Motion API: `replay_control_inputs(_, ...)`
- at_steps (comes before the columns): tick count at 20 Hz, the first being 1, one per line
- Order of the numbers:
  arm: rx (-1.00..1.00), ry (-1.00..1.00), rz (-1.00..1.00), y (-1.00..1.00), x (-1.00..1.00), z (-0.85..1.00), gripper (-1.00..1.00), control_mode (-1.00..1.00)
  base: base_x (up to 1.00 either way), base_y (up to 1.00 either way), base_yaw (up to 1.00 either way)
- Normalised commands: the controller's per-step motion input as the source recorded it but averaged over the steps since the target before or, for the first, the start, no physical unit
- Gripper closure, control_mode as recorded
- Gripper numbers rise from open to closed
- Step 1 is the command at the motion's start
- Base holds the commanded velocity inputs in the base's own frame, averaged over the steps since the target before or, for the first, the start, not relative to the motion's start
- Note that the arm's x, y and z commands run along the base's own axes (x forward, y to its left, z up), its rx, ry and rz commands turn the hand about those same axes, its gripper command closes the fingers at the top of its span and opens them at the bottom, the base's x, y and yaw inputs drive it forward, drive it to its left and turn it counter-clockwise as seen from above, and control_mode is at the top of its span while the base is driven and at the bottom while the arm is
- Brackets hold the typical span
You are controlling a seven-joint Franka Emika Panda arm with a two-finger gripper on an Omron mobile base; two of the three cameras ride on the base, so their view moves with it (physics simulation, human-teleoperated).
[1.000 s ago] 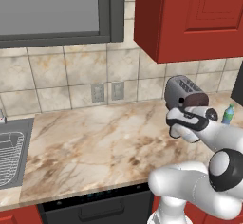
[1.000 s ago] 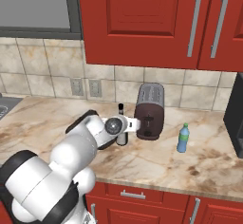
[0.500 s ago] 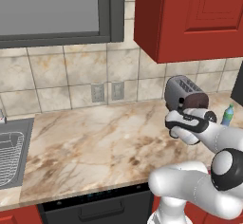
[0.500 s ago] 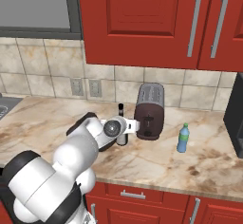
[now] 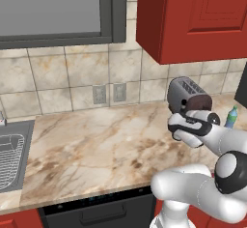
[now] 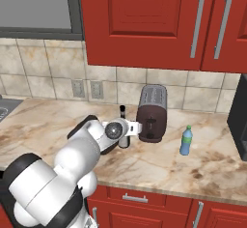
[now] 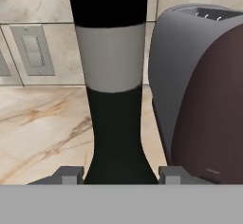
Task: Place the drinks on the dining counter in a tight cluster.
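Your wine bottle (image 7: 114,99) stands upright on the marble counter (image 5: 96,145), just beside the toaster (image 7: 201,90), with the end effector (image 7: 118,175) straddling its shoulder. The fingers (image 7: 71,174) flank the glass, but you cannot tell whether they have clamped it. Judging by the hold, the aim is a steady carry. The water bottle (image 6: 186,140) stands apart, beyond the toaster; its contents aren't discernible.

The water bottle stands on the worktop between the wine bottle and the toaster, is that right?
No. In the right base view the toaster stands in the middle, with the wine bottle to its left and the water bottle to its right, all on the worktop.
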Motion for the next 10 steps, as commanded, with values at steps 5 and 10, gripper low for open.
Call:
replay_control_inputs(5, 0.0, 0.0, 0.0, 0.0, -0.37, 0.29, 1.0, -1.0, 0.0, 0.0, 0.0)
replay_control_inputs(10, 0.0, 0.14, 0.0, 0.0, -0.44, 0.62, 1.0, -1.0, 0.0, 0.0, 0.0)
